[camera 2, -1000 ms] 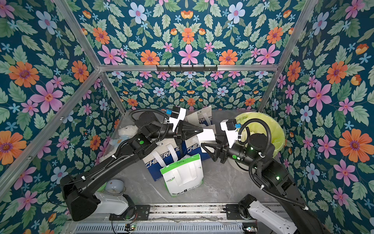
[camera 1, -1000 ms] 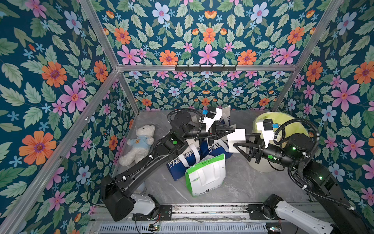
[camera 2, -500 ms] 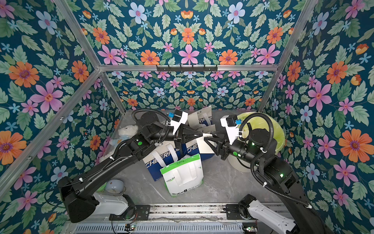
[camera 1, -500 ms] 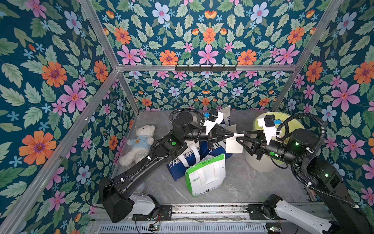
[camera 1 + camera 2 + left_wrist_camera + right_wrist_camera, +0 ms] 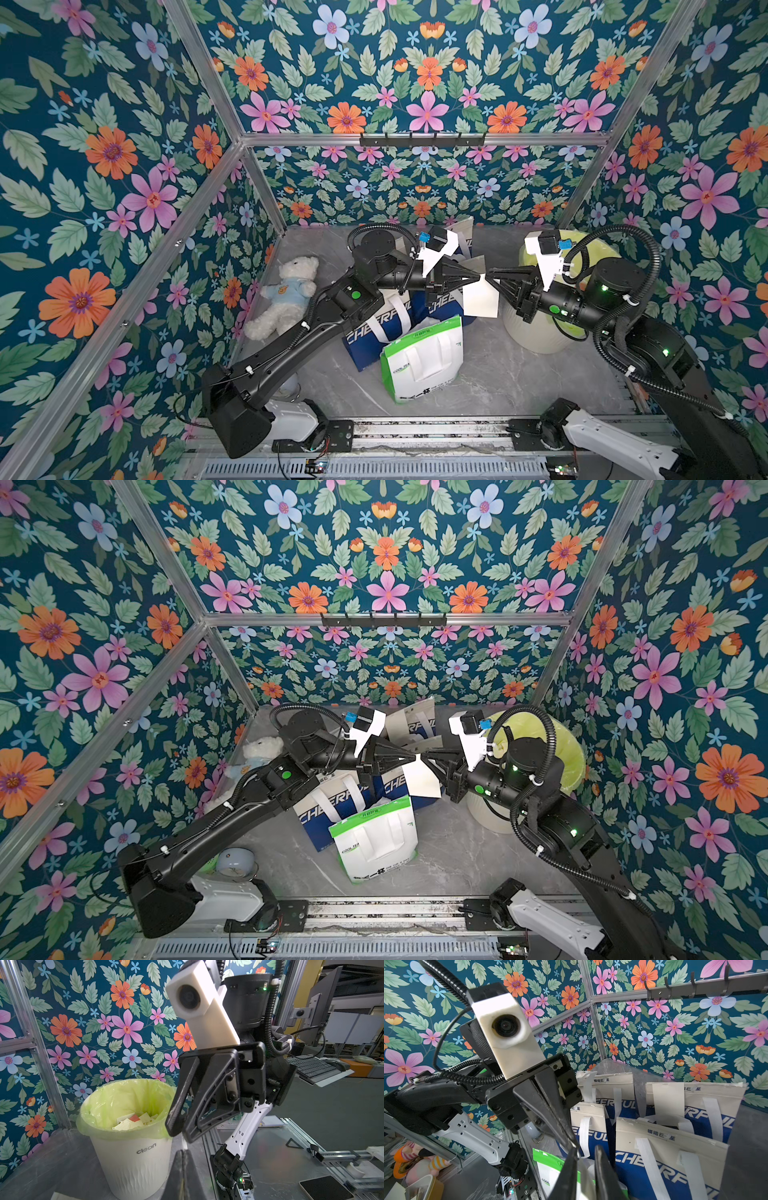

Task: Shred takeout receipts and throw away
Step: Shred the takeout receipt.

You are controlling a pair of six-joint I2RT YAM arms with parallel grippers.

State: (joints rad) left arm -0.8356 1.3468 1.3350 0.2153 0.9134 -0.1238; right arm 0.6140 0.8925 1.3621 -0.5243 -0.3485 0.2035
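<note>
1. In both top views the takeout receipt hung in the air just right of the frame's centre, between the two arms. It was above the blue-and-white bags on the worktop and just beside the bin.
2. The left gripper was clenched on the sheet's upper corner. The right gripper met the same top edge from the opposite side, its tips almost against the left's.
3. The sheet looked thin, light and floppy — likely to tear readily but also to slip or fold. Two holds close together on the top edge would probably start a rip between them.
4. In the left wrist view the bin was white with a green liner. It held paper scraps, mostly white with one reddish, and had plenty of room.
5. In the right wrist view the left gripper pinched the receipt. The right gripper straddled it with a narrow gap between its jaws — not clamped. The bags' contents could not be seen.
</note>
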